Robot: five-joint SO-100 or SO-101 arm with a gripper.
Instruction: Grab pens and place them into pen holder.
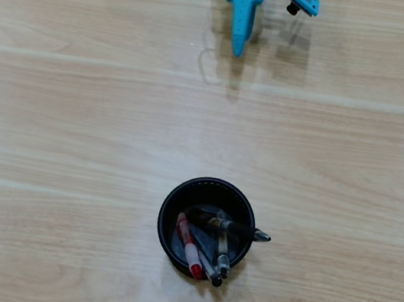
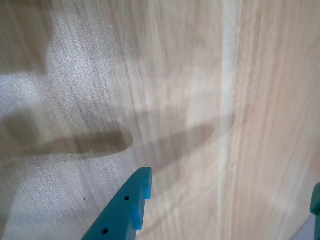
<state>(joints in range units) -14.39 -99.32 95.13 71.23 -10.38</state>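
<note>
The black round pen holder [image 1: 170, 200] stands on the wooden table in the lower middle of the overhead view. Several pens lie slanted inside it: a red one [image 1: 187, 246], a black one [image 1: 240, 229] whose tip pokes over the right rim, and a clear-grey one [image 1: 223, 252]. My blue gripper [image 1: 273, 25] hangs at the top edge of that view, far from the holder, open and empty. The wrist view shows only bare table between the gripper's [image 2: 227, 202] fingers; one blue finger [image 2: 131, 205] rises from the bottom left and the other just peeks in at the right edge.
Light wooden table [image 1: 76, 114] with plank seams fills both views. The arm's shadow falls across the wood in the wrist view. No loose pens show on the table.
</note>
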